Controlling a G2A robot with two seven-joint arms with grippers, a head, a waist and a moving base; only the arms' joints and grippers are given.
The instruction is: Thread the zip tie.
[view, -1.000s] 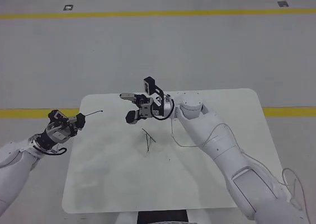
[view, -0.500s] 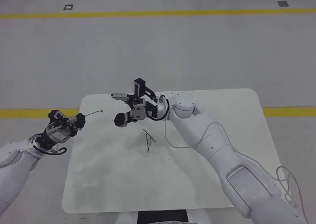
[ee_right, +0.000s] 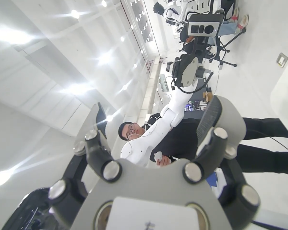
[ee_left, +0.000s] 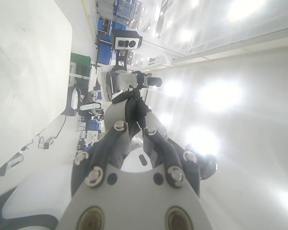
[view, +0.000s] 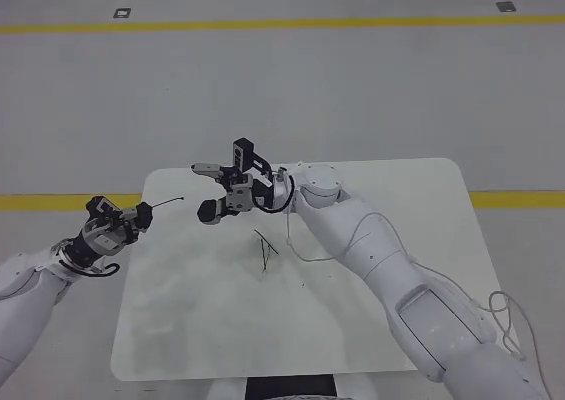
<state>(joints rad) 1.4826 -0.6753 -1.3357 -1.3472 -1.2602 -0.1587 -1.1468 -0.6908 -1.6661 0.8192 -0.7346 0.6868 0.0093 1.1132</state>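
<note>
Right gripper (view: 203, 189) slides further toward the left side of the table (view: 382, 300) vs half a sec ago, closing in on the left gripper (view: 144, 212), which hasn't budged. Right's jaws are spread wide, nothing btwn them, and the wrist cam confirms it: fingers (ee_right: 99, 114) well apart. Left gripper sits just off the table's left edge, tips pressed together, pinching the zip tie (view: 168, 203) at one end. Its thin black strand sticks out over the table edge toward the right gripper, w/ a small gap btwn strand tip and the open jaws. Loose ties (view: 265, 250) lie crossed near the table's middle, apart from both grippers.
</note>
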